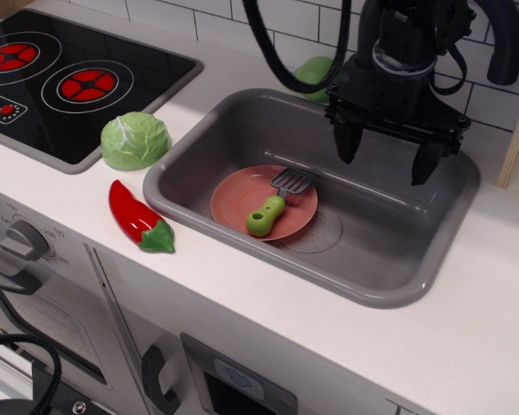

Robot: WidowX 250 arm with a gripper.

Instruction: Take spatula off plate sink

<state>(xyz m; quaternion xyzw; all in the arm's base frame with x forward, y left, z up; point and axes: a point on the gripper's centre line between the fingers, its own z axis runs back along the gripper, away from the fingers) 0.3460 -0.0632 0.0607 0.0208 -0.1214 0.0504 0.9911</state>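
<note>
The spatula (275,203) lies on the salmon-pink plate (238,203), its lime-green handle toward the front and its dark grey slotted head toward the back. The plate rests on the floor of the grey sink (432,251), in its left half. My gripper (387,161) hangs above the right half of the sink, to the right of the plate and higher than it. Its two black fingers are spread apart and hold nothing.
A pale-green cabbage (135,139) and a red chili pepper (138,216) lie on the counter left of the sink. A black stove top (60,78) is at the back left. A green ball (314,73) sits behind the sink. A black faucet (506,39) stands at the back right.
</note>
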